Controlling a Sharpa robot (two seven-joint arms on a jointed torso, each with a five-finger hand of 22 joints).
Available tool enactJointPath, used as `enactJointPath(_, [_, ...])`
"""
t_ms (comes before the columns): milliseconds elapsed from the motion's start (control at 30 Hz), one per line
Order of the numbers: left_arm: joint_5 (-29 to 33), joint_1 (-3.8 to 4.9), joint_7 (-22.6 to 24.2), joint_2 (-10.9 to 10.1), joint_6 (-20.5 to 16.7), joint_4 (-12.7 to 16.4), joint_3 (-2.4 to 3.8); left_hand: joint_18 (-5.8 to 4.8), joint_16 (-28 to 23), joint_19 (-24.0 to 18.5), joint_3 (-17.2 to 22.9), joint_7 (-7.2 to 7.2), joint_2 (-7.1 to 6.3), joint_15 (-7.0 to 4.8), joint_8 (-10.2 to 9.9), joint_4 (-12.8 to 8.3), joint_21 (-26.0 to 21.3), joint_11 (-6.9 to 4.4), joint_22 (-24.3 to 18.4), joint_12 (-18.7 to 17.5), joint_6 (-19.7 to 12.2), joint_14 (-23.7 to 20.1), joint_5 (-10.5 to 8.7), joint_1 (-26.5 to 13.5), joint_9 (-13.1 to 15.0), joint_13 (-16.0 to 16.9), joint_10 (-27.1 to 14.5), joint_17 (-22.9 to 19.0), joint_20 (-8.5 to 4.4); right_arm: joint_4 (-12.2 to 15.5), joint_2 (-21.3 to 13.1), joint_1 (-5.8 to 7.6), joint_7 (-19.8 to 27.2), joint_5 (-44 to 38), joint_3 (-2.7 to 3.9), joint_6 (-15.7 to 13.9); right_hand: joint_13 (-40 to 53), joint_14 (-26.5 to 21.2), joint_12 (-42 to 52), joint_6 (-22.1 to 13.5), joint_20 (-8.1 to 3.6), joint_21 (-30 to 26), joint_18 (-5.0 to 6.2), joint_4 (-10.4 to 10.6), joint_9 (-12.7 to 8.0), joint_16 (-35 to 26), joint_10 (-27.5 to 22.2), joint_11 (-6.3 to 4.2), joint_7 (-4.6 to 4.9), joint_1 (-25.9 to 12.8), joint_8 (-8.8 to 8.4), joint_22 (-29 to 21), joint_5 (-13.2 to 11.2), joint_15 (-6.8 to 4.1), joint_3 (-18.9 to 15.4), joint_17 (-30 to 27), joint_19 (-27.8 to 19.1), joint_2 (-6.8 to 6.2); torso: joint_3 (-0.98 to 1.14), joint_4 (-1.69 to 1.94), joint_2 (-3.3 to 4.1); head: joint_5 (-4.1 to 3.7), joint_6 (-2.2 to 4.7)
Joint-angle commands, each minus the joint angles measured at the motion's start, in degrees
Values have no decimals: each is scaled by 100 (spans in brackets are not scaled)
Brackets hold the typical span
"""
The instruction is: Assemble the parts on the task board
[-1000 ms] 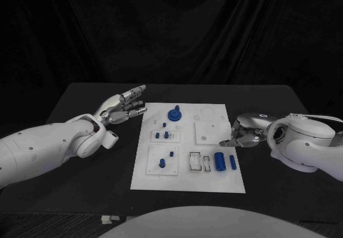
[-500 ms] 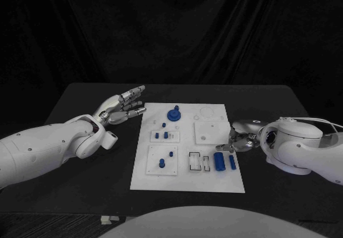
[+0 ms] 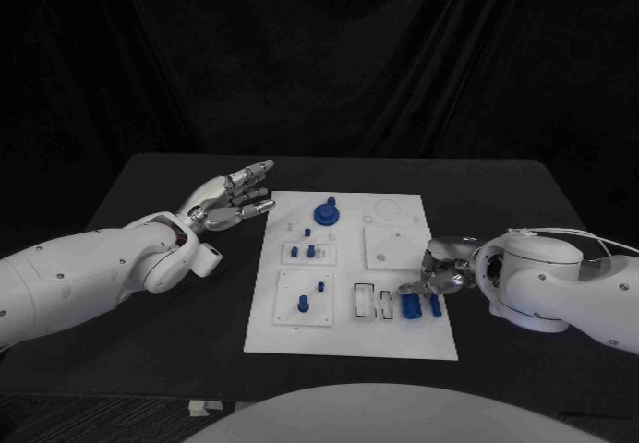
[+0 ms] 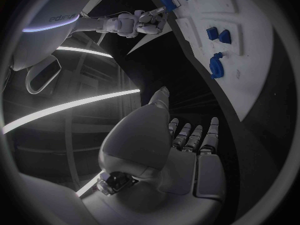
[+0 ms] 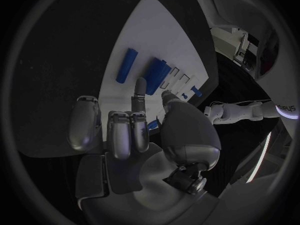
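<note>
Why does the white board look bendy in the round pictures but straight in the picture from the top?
In the head view the task board has straight edges; in the left wrist view its edge curves, and in the right wrist view too, because those fisheye cameras bend straight lines. Both round pictures also have a dark frame around them.

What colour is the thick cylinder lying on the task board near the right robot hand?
Blue. The thick cylinder shows best in the right wrist view, lying on the white task board.

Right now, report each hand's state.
Left hand: open, holding nothing.
Right hand: over the thick blue part; grip cannot be told.
</note>
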Motion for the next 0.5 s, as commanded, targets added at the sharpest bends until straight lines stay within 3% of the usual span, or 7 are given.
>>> enactJointPath(33, [35,-8,35,12,53,6,5,-91,23,22,-1,24,42,15,-2,-7,5,33,11,25,18,42,23,-1,6,9,12,7,5,-40,46,-45,-186,58,2,151,1508,586,14,11,-31,-64,-30,19,28,14,605,-31,19,41,-37,1028,-48,-48,-29,1507,198,-58,1,-4,-1,1,0])
enactJointPath(333, [35,-13,11,25,92,-2,5,-102,32,55,-4,44,42,36,1,-8,19,42,63,19,34,56,23,-3,7,8,11,10,5,-154,207,-162,-265,-177,3,224,1508,586,14,-29,-53,-132,-13,110,147,14,605,-26,28,76,-98,1005,-107,-73,-88,1507,162,-227,2,-2,-1,1,0])
enactJointPath(433, [35,-15,3,30,103,-6,5,-108,36,71,-5,54,45,50,2,-8,25,46,76,17,44,62,23,-5,8,8,10,11,6,-200,264,-177,-274,-262,3,295,1508,586,14,-44,-61,-145,-10,107,219,14,605,-29,26,154,-126,999,48,-80,-65,1507,149,-216,3,-4,2,2,0])
enactJointPath(500, [35,-17,0,34,107,-9,5,-111,37,80,-6,59,45,56,2,-8,29,47,86,19,46,65,23,-7,8,8,10,11,6,-223,294,-186,-274,-290,3,326,1508,586,14,-60,-68,-150,-7,82,303,14,605,-32,23,264,-160,995,441,-86,-26,1507,136,-182,1,-4,-1,2,0])
